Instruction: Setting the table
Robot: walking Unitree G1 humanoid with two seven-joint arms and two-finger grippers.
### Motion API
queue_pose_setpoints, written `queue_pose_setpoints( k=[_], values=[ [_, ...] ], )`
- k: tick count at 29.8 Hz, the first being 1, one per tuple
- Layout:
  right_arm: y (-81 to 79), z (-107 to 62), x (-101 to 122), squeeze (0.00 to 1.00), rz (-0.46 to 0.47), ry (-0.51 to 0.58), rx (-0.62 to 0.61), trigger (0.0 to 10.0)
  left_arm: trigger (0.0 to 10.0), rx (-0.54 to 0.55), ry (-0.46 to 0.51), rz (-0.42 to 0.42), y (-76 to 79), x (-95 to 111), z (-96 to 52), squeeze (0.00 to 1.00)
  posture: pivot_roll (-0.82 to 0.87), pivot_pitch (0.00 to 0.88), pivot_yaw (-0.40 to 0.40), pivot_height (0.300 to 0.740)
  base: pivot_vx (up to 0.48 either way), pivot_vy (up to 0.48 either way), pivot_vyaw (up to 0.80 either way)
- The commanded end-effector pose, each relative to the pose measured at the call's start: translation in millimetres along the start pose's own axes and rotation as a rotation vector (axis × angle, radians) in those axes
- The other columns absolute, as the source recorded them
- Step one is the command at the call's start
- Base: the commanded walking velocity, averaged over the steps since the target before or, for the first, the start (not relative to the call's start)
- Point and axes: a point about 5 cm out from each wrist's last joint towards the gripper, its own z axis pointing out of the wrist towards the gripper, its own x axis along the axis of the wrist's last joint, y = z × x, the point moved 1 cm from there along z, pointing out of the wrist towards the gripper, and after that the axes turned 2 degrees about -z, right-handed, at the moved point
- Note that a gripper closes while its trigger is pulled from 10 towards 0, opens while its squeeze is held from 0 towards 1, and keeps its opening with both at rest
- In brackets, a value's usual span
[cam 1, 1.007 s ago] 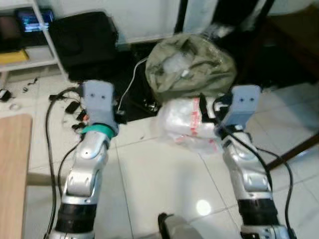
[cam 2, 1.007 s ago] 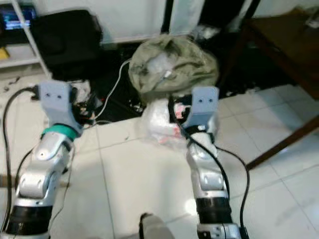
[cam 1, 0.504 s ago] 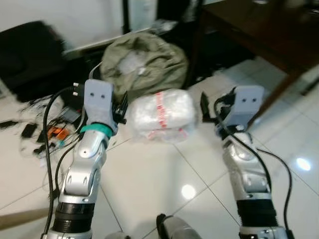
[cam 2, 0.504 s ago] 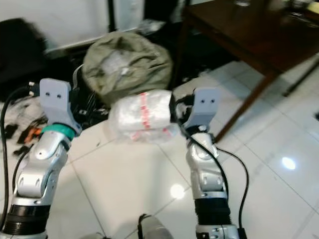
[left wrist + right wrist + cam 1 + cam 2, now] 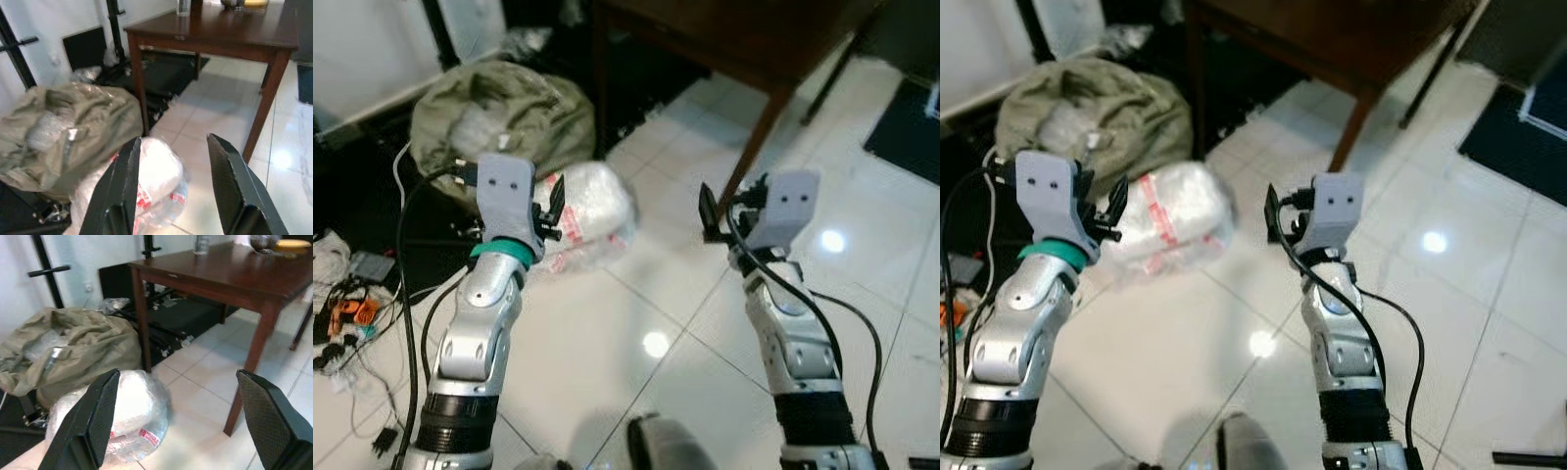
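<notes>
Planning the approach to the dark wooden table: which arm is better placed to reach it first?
Right, probably. The right gripper is raised and open nearest the table; the left gripper hangs over the wrapped bundle.

Lived-in home, dining area: dark wooden table (image 5: 230, 271), glossy white floor tiles (image 5: 636, 323), olive bag (image 5: 63, 127), tangled cables (image 5: 347, 304).

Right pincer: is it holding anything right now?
No, the right pincer is open with nothing between its fingers; the white plastic bundle lies on the floor beyond.
</notes>
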Motion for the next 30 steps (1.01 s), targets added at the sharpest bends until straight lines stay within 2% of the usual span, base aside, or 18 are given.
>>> queue_pose_setpoints(
  k=[1, 30],
  values=[
    [3.4, -1.1, -1.0, 0.00, -0.007, -0.004, -0.014, 10.0, 10.0, -0.011, -0.011, -0.001, 2.7, -2.6, -0.8, 0.00, -0.07, 0.043, 0.042, 0.740, 0.000, 0.000, -0.80],
    [3.5, -0.4, -1.3, 0.00, -0.013, -0.004, -0.011, 10.0, 10.0, -0.027, -0.013, -0.004, 5.7, -4.1, -0.6, 0.00, -0.08, 0.036, 0.040, 0.740, 0.000, 0.000, -0.80]
  ],
)
